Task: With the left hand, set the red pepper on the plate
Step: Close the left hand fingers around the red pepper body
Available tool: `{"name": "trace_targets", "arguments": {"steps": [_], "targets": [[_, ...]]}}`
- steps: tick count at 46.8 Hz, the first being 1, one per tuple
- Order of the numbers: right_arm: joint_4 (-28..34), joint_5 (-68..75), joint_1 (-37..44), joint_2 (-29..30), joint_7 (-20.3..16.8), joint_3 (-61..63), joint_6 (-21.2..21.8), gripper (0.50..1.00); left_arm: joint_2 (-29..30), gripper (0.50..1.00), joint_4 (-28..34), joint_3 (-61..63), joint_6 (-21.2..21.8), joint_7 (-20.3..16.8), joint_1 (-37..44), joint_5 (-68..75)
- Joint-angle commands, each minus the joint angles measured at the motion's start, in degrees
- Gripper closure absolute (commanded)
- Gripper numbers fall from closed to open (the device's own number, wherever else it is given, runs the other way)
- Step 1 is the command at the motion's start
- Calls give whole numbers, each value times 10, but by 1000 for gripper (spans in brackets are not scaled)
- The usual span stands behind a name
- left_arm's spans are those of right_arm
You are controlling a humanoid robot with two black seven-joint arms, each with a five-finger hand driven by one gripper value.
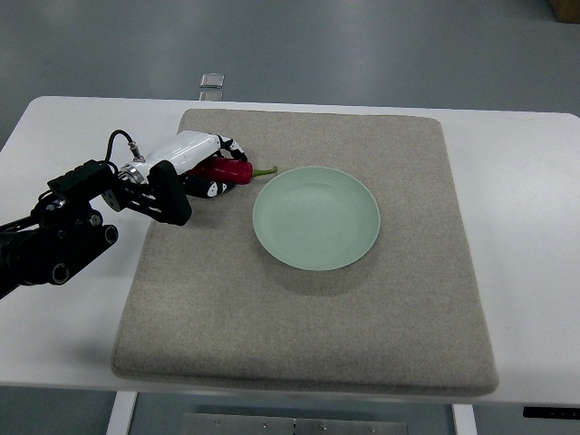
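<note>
A red pepper (228, 170) with a green stem lies on the grey mat, just left of a pale green plate (316, 217). My left hand (210, 165) comes in from the left edge and sits over the pepper, its fingers curled around the pepper's left part. The pepper's right end and stem stick out toward the plate's rim. The pepper looks to be resting on the mat. The plate holds nothing.
The grey mat (362, 317) covers most of the white table (526, 181). A small clear object (212, 80) sits at the table's far edge. My left arm (63, 227) crosses the table's left side.
</note>
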Motion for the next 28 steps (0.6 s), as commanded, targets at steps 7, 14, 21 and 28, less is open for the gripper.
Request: {"name": "trace_targets", "arguments": {"steps": [7, 14, 21, 28], "targets": [[0, 0, 0, 0, 0, 0, -1, 572, -2, 1000, 0, -1, 5, 0, 0, -7], [0, 0, 0, 0, 0, 0, 0, 572, -4, 1000, -5, -4, 27, -1, 0, -11], [0, 0, 0, 0, 0, 0, -1, 572, -11, 1000, -7, -12, 31, -5, 0, -22], [0, 0, 0, 0, 0, 0, -1, 572, -11, 1000, -30, -11, 32, -16, 0, -39]]}}
